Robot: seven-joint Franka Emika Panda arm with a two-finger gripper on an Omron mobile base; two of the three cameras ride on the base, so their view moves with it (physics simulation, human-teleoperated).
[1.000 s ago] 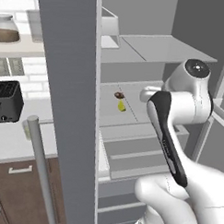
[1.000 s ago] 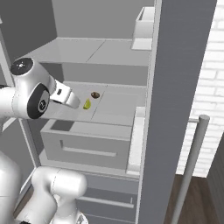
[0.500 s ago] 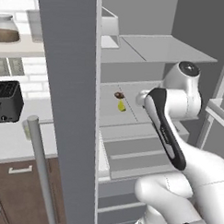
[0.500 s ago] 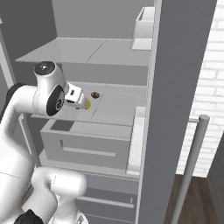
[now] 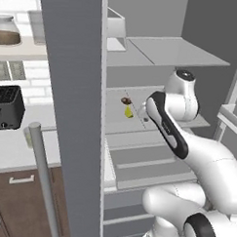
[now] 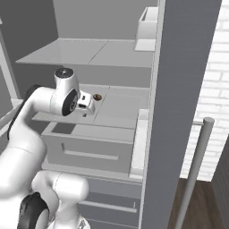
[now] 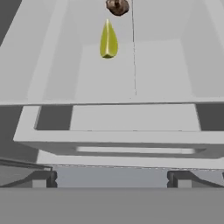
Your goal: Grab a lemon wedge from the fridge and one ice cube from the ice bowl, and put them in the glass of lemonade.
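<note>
Since a second ago the arm has swung its hand deeper into the open fridge [image 5: 73, 89], toward the middle shelf [image 6: 120, 105]. On the desk [image 5: 12, 147] left of the fridge stands a black toaster [image 5: 7, 107]. Gripper [image 7: 109, 177] hangs over the shelf's front edge, jaws spread fully wide and holding nothing. Lemon wedge [image 7: 108, 40] lies on the shelf ahead of the fingertips, well apart from them; a small brown item [image 7: 117, 6] sits just beyond it.
</note>
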